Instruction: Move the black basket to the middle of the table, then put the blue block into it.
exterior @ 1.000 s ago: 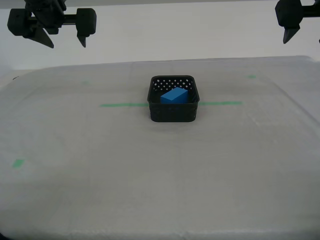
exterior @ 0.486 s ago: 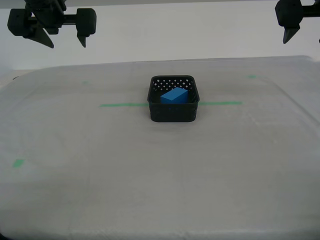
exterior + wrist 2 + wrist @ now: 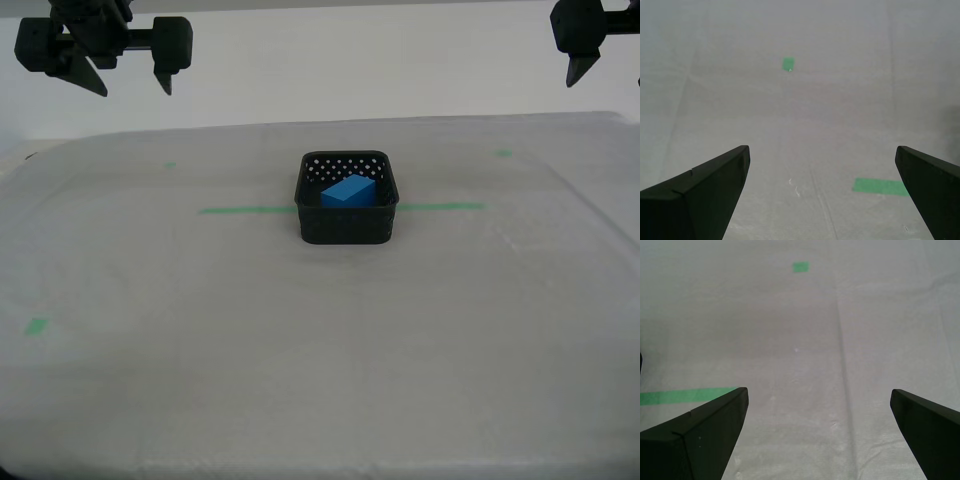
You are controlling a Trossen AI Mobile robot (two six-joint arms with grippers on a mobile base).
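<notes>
The black basket (image 3: 347, 222) stands at the middle of the table (image 3: 320, 350), on the green tape line (image 3: 245, 210). The blue block (image 3: 348, 190) lies tilted inside it. My first gripper (image 3: 600, 60) hangs high at the exterior view's right, open and empty, partly cut off by the frame. In the first wrist view (image 3: 819, 405) it has only cloth below it. My second gripper (image 3: 133, 85) hangs high at the exterior view's left, open and empty. In the second wrist view (image 3: 822, 165) it is also over bare cloth. Both are far from the basket.
Small green tape marks lie on the cloth at the back left (image 3: 170, 165), back right (image 3: 504, 153) and front left (image 3: 37, 326). A pale wall stands behind the table. The table's far edge curves down at both sides.
</notes>
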